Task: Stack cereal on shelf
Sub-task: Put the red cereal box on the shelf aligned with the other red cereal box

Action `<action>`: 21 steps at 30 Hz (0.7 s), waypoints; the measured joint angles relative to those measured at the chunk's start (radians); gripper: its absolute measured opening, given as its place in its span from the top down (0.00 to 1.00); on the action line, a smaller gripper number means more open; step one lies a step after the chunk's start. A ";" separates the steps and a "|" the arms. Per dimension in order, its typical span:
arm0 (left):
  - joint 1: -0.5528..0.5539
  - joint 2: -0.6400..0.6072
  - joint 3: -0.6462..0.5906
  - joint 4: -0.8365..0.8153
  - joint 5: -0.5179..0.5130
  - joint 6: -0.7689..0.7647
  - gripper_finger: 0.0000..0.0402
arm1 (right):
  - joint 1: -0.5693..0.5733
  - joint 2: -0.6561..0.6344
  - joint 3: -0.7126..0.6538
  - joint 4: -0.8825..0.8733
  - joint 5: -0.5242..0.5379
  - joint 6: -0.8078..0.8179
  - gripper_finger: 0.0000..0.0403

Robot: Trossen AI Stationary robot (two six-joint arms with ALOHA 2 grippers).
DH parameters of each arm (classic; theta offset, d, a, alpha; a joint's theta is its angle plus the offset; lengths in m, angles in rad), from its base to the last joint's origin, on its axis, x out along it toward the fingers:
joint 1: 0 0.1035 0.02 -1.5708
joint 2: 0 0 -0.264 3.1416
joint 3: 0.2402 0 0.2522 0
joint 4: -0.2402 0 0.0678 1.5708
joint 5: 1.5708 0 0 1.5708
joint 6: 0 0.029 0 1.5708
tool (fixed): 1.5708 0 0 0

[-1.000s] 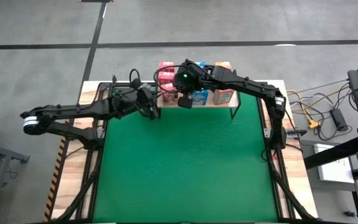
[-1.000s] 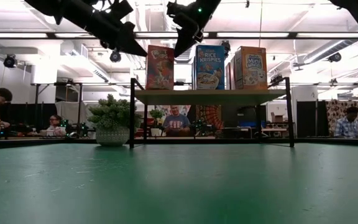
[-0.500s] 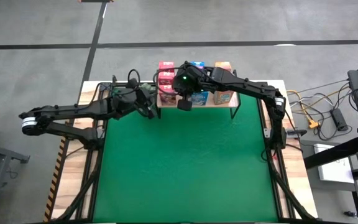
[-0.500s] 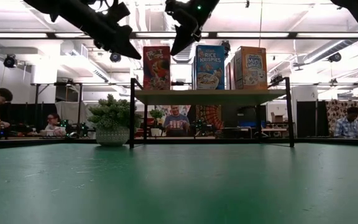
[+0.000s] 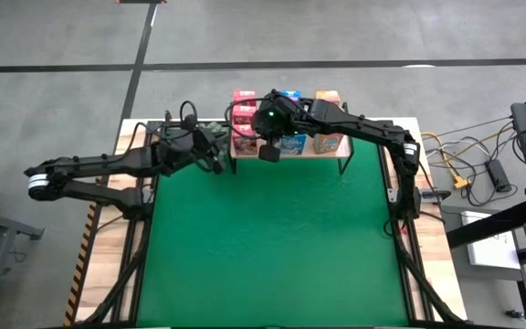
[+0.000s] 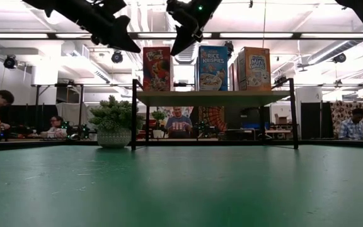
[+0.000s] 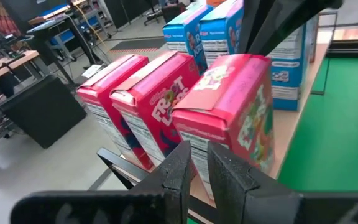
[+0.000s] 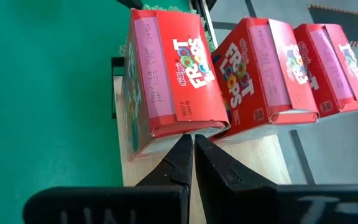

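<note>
The shelf [image 6: 213, 98] stands at the table's far edge and carries the cereal upright in three rows: pink-red [image 5: 243, 114], blue [image 5: 290, 142] and orange [image 5: 329, 142]. The nearest pink-red box [image 6: 156, 68] stands at the shelf's left end. My right gripper [image 8: 193, 146] is shut, above the shelf and just right of that box's top. My left gripper [image 7: 196, 163], shut with a narrow slit, hovers just left of the same box [image 7: 229, 112]. I cannot tell whether it touches the box. My right gripper is shut, and its fingertips [image 6: 174, 49] meet the nearest pink-red box high on its right-facing side [image 8: 188, 129], just under the top flap. The fingers slant down from above and from the table's right. The box stands upright on the shelf board.
A green spiky plant in a pale pot [image 6: 113, 120] sits left of the shelf, under my left arm. The green mat [image 5: 272, 238] stretches in front of the shelf. People sit at desks in the room beyond the table.
My right gripper moved a little toward the table's left, still shut. The nearest pink-red box slid left along the shelf with it and stayed upright. My left gripper drew back toward the table's left and rose slightly.
</note>
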 joint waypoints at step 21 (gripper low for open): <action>-0.060 -0.067 0.000 -0.050 0.000 -0.021 0.91 | 0.000 -0.011 -0.013 0.011 0.018 -0.002 0.98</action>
